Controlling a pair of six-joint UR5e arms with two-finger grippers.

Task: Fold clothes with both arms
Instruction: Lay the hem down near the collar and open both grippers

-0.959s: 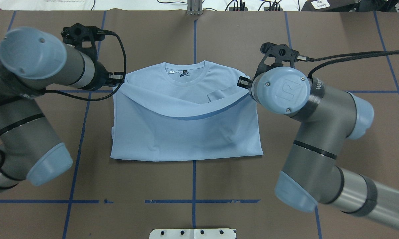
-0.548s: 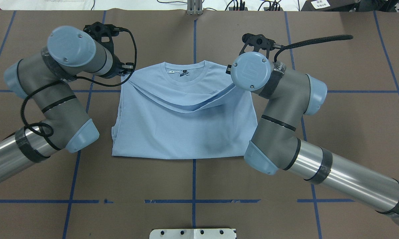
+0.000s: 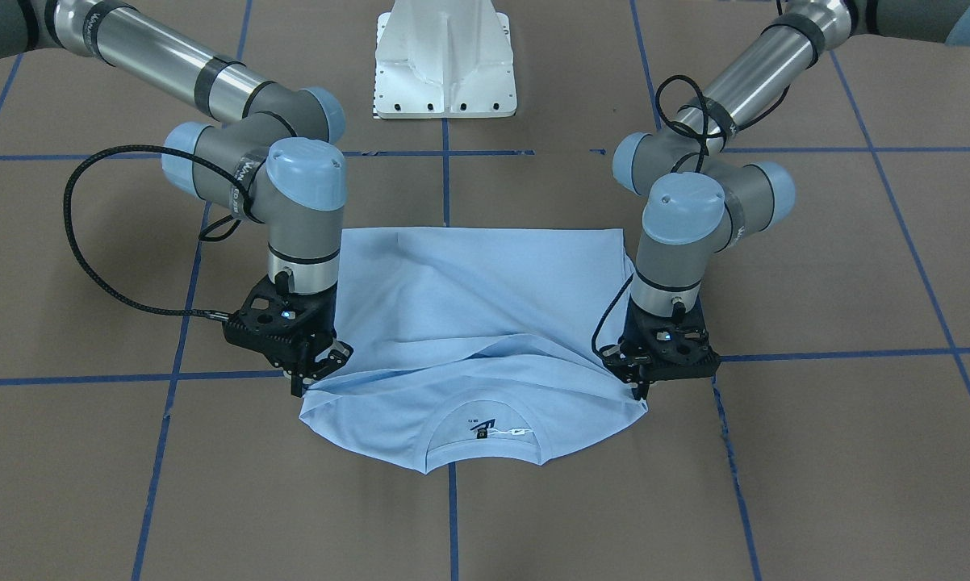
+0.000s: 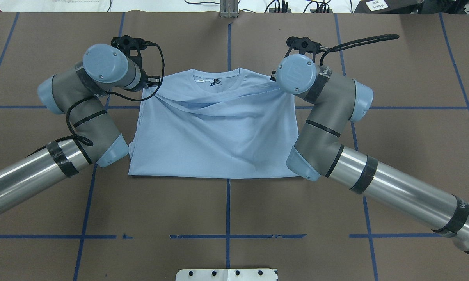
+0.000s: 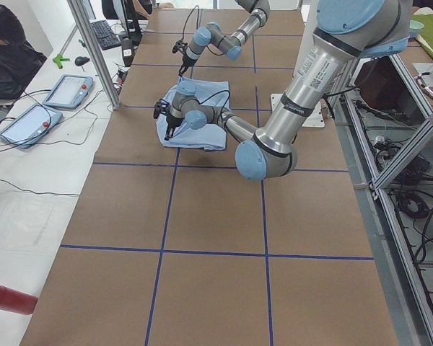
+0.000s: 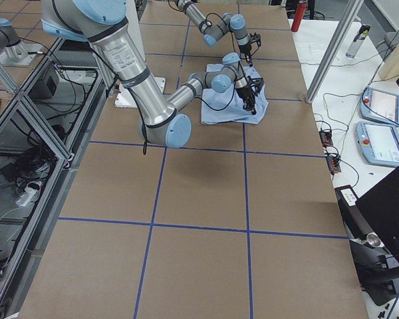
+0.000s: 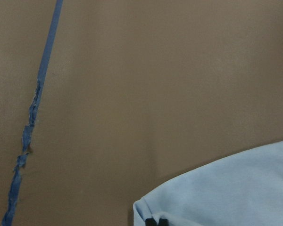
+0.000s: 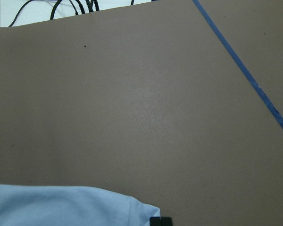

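Observation:
The light blue T-shirt lies on the brown table, its lower half doubled over toward the collar. A slack folded edge runs across it between my two grippers. My left gripper is shut on that edge at the shirt's left shoulder, and shows in the front-facing view on the right. My right gripper is shut on the other end at the right shoulder, on the left in that view. Both wrist views show a cloth corner at the bottom edge of the frame.
The white pedestal base stands behind the shirt on the robot's side. Blue tape lines grid the brown table top. Cables lie along the far edge. Tablets and a seated person are beyond the table.
Both grippers have moved away from the robot toward the collar, carrying the shirt's lifted edge with them. The hanging fold has flattened and now lies close under the collar.

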